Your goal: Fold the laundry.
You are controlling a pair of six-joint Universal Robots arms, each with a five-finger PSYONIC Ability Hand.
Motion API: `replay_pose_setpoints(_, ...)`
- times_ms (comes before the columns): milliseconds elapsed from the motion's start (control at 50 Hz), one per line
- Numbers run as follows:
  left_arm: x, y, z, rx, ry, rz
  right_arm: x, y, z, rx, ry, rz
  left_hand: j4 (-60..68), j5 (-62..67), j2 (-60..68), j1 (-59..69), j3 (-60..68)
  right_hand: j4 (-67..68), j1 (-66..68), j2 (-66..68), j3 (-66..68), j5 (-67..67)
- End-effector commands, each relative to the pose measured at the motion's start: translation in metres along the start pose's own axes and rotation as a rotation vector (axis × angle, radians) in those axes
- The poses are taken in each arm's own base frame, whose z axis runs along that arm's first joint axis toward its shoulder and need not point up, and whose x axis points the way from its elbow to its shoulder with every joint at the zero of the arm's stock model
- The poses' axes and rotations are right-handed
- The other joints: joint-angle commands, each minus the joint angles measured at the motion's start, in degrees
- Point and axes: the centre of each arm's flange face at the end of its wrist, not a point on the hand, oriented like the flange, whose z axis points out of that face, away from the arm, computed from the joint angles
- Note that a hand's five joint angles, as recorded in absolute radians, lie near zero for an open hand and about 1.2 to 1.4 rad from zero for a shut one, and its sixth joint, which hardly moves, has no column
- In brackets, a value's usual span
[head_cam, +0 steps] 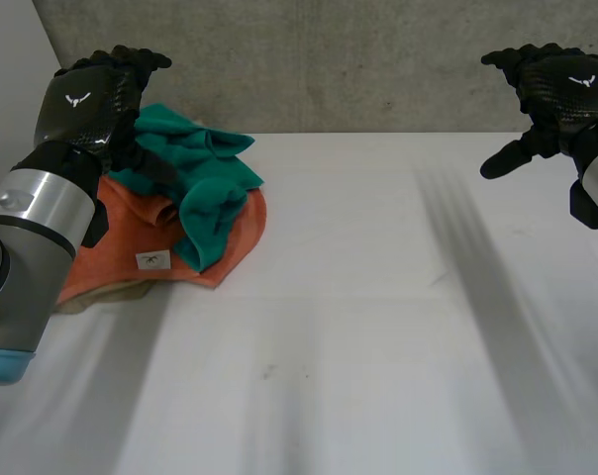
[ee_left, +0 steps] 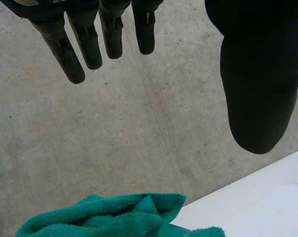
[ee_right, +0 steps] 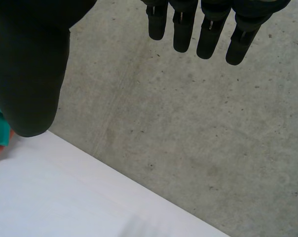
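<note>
Looking at a green towel (head_cam: 195, 173) bunched on top of an orange towel (head_cam: 121, 262), piled at the table's (head_cam: 378, 346) far left corner. Got the left hand (head_cam: 91, 99) raised over that pile's left side, fingers straight and loose, nothing in it. Same deal with the right hand (head_cam: 561, 94) up over the far right edge, relaxed and empty, well apart from the towels.

White worktop (head_cam: 378, 346), as I am viewing it: an orange towel (head_cam: 121, 252) is lying near its far left corner, a pale cloth (head_cam: 109, 295) peeking out beneath.
</note>
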Motion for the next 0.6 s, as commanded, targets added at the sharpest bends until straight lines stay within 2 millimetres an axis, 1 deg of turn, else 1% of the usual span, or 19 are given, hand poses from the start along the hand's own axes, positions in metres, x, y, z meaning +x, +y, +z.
replay_pose_setpoints(20, 0.000, 0.000, 0.000, -0.032, 0.000, -0.002, -0.011, 0.003, -0.005, -0.008, -0.029, 0.004, -5.35, -5.12, -5.26, -4.89, -5.09, -5.71, -3.49, -4.64, -5.69, -5.40)
replay_pose_setpoints(120, 0.000, 0.004, 0.003, -0.053, 0.000, -0.003, -0.020, 0.000, -0.009, 0.005, -0.052, -0.012, -5.35, -5.12, -5.26, -4.89, -5.09, -5.71, -3.49, -4.64, -5.69, -5.40)
replay_pose_setpoints(200, -0.003, 0.008, 0.010, -0.068, -0.006, 0.001, -0.022, 0.002, -0.010, -0.002, -0.062, -0.051, -5.35, -5.12, -5.26, -4.89, -5.09, -5.71, -3.49, -4.64, -5.69, -5.40)
replay_pose_setpoints(280, -0.007, 0.025, 0.027, -0.104, -0.014, 0.025, -0.025, 0.005, -0.011, -0.010, -0.070, -0.094, -4.85, -4.61, -4.75, -4.38, -4.59, -5.71, -3.49, -4.64, -5.69, -5.40)
replay_pose_setpoints(300, -0.012, 0.036, 0.036, -0.123, -0.024, 0.053, -0.027, 0.005, -0.012, -0.011, -0.073, -0.101, -4.68, -4.45, -4.58, -4.21, -4.42, -5.71, -3.49, -4.64, -5.69, -5.40)
replay_pose_setpoints(360, -0.022, 0.056, 0.048, -0.155, -0.040, 0.127, -0.033, 0.007, -0.014, -0.016, -0.091, -0.127, -4.51, -4.28, -4.42, -4.04, -4.25, -5.71, -3.49, -4.64, -5.69, -5.40)
replay_pose_setpoints(380, -0.028, 0.071, 0.057, -0.180, -0.046, 0.198, -0.035, 0.008, -0.014, -0.017, -0.098, -0.132, -4.34, -4.11, -4.25, -3.88, -4.08, -5.71, -3.49, -4.64, -5.69, -5.40)
replay_pose_setpoints(440, -0.039, 0.099, 0.072, -0.215, -0.053, 0.321, -0.041, 0.009, -0.016, -0.020, -0.115, -0.146, -4.51, -4.28, -4.41, -4.04, -4.25, -5.71, -3.49, -4.64, -5.69, -5.40)
replay_pose_setpoints(460, -0.047, 0.118, 0.082, -0.229, -0.065, 0.395, -0.042, 0.009, -0.016, -0.018, -0.118, -0.149, -4.34, -4.11, -4.25, -3.88, -4.08, -5.71, -3.49, -4.64, -5.69, -5.40)
replay_pose_setpoints(500, -0.055, 0.131, 0.089, -0.239, -0.075, 0.463, -0.046, 0.010, -0.018, -0.023, -0.128, -0.153, -4.01, -3.77, -3.91, -3.54, -3.75, -5.71, -3.49, -4.64, -5.69, -5.40)
replay_pose_setpoints(520, -0.061, 0.141, 0.095, -0.246, -0.088, 0.515, -0.046, 0.012, -0.017, -0.028, -0.131, -0.153, -2.34, -2.11, -2.25, -1.87, -2.08, -5.71, -3.49, -4.64, -5.69, -5.40)
replay_pose_setpoints(560, -0.067, 0.146, 0.099, -0.246, -0.105, 0.539, -0.048, 0.016, -0.017, -0.037, -0.136, -0.153, -0.15, 0.08, -0.06, 0.31, 0.11, -5.71, -3.49, -4.64, -5.69, -5.40)
replay_pose_setpoints(580, -0.069, 0.146, 0.100, -0.241, -0.111, 0.540, -0.048, 0.019, -0.017, -0.047, -0.138, -0.152, 3.03, 3.26, 3.12, 3.49, 3.29, -5.71, -3.49, -4.64, -5.69, -5.40)
replay_pose_setpoints(600, -0.071, 0.145, 0.103, -0.227, -0.121, 0.529, -0.048, 0.019, -0.017, -0.048, -0.139, -0.151, 16.71, 16.95, 16.81, 17.18, 16.97, -5.71, -3.49, -4.64, -5.69, -5.40)
